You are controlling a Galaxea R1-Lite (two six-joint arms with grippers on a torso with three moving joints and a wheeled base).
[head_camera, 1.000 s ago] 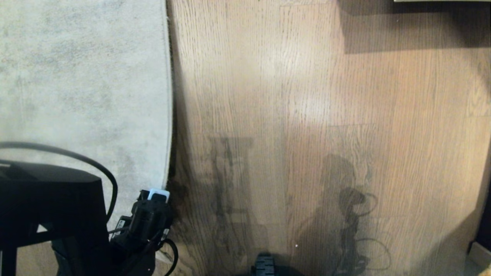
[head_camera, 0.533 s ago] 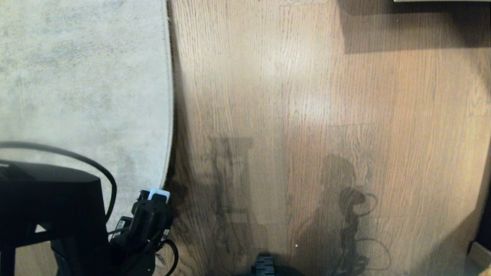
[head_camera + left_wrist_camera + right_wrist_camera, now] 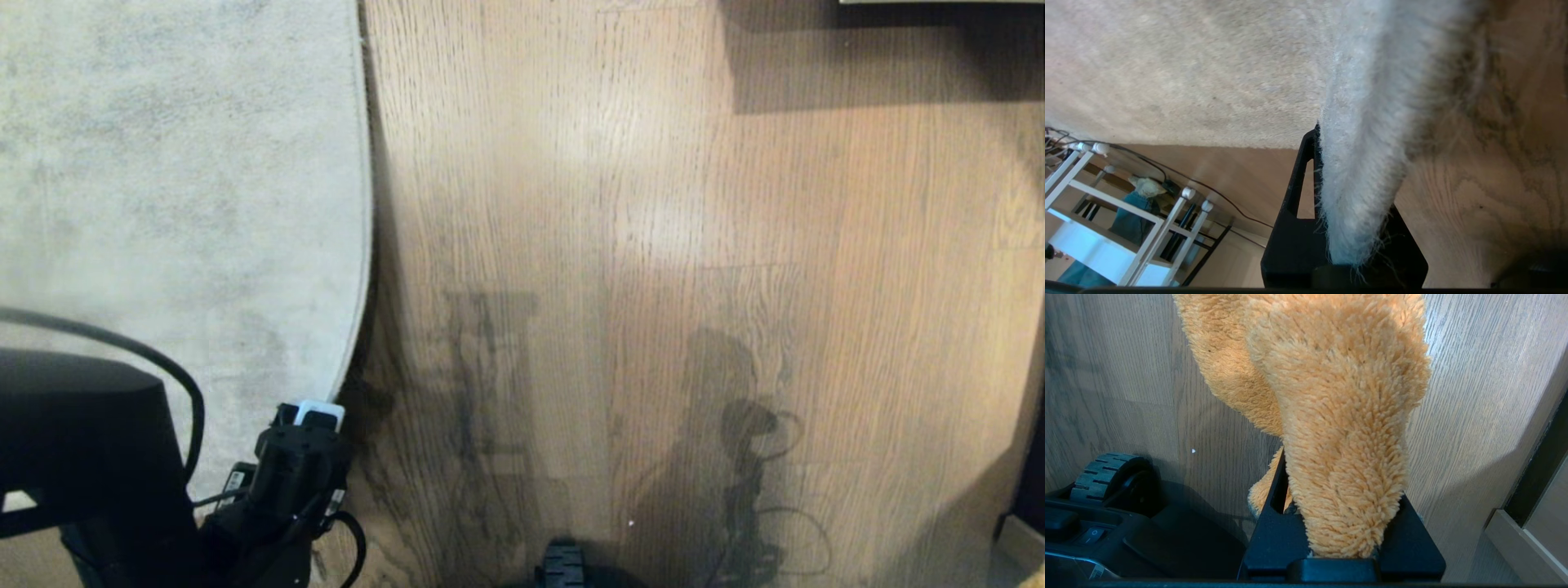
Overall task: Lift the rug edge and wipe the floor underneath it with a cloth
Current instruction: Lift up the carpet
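Since a second ago the left pincer (image 3: 314, 416) has moved a little to the left and up, clamped on the rug edge (image 3: 1361, 179) — fuzzy pale pile, bowed off the floor (image 3: 653, 204), glossy brown wood-grain planks. The right pincer (image 3: 1341, 539) grips the cloth (image 3: 1339, 416) — shaggy mustard fleece — above the floor.

Left claw (image 3: 1359, 245) low and clamped shut; right claw (image 3: 1341, 547) also closed.

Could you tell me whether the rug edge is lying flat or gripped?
Gripped: the left gripper is shut on the rug edge.
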